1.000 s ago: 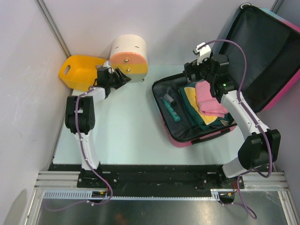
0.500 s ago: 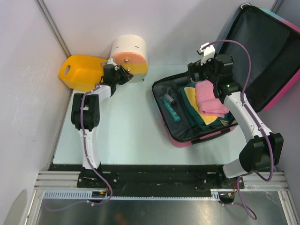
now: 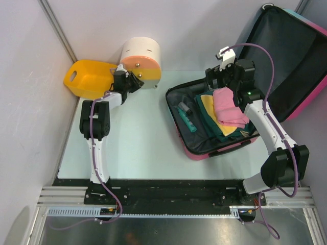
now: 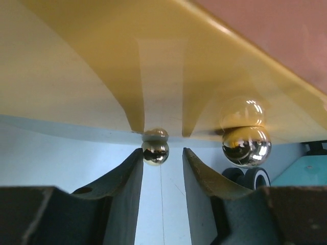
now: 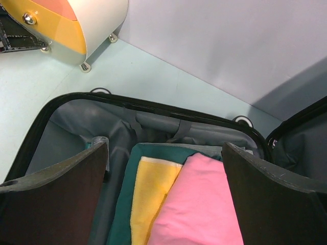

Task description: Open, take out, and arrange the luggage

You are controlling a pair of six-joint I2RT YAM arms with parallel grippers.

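Luggage (image 3: 294,51): at 3 o'clock on the table (image 3: 138,138), open, with the lid propped up toward 2 o'clock. Only the top view shows most of the lid. The right wrist view shows the far rim (image 5: 153,109), a lining strap and two wheels.

Drawer box (image 3: 140,58): at 11 o'clock, with cream, orange and yellow fronts. The left wrist view shows its glossy yellow lower front and some of the orange.

Basket (image 3: 87,76): yellow, at 10 o'clock, just beside the box. It appears in the top view only.

Cloths, in the luggage: pink (image 3: 227,107) on top, yellow (image 3: 207,104) beneath it, green (image 3: 214,127) lowest.

Tube (image 3: 186,120): teal, at 9 o'clock of the cloths. It appears in the top view only.

Right gripper (image 3: 218,80): above the luggage's 12 o'clock end, spread wide and holding nothing. From the wrist, its fingers (image 5: 61,173) flank the pink cloth (image 5: 204,204).

Left gripper (image 3: 129,80): at the box's 7 o'clock edge, jaws part closed. The wrist view (image 4: 162,153) shows a small metal ball (image 4: 155,152) between the tips. One finger meets it, and a clear gap shows at the other. It is not clamped.

Larger ball (image 4: 246,145): at 3 o'clock of the small one.
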